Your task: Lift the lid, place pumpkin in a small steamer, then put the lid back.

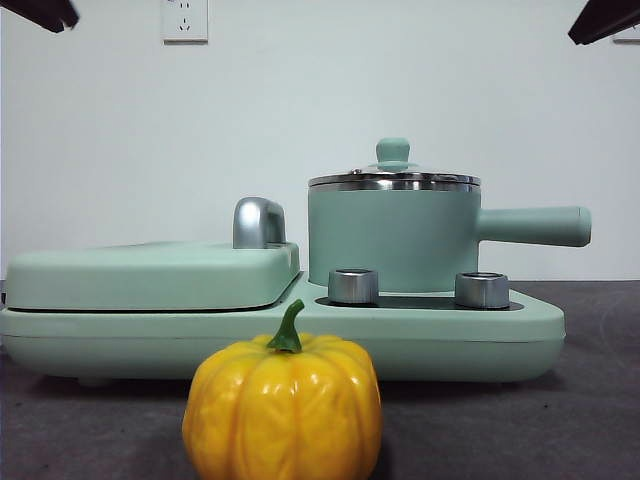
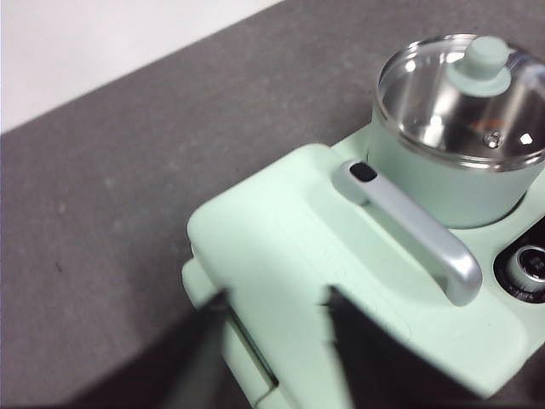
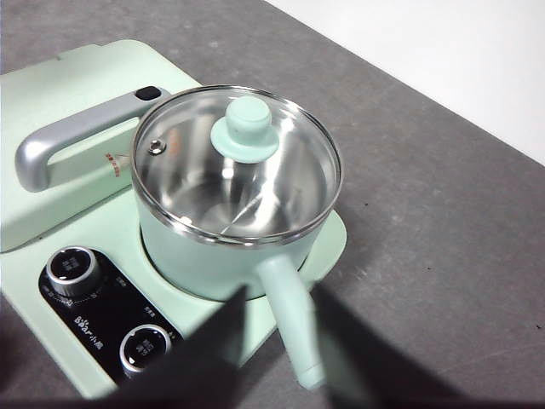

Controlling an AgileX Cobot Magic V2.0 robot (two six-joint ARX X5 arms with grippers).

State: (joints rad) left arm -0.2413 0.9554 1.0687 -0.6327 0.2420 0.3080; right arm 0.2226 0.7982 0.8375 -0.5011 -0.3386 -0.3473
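The yellow-orange pumpkin (image 1: pixel 283 410) with a green stem stands on the dark table in front of the cooker unit, seen only in the front view. The small steamer (image 1: pixel 390 240) stands on the unit's right side, its long handle (image 1: pixel 535 226) pointing right. The glass lid (image 1: pixel 393 180) with its mint knob sits shut on it. My left gripper (image 2: pixel 275 294) is open and empty, high above the griddle cover; the steamer (image 2: pixel 443 179) and lid (image 2: pixel 460 94) lie beyond it. My right gripper (image 3: pixel 278 290) is open and empty, high above the steamer (image 3: pixel 213 256), its handle and the lid (image 3: pixel 237 162).
The flat mint griddle cover (image 1: pixel 150 272) with a silver handle (image 1: pixel 258 222) fills the unit's left half. Two silver knobs (image 1: pixel 353 285) sit at the unit's front below the pot. Black arm tips (image 1: pixel 40 12) show at both top corners. A white wall stands behind.
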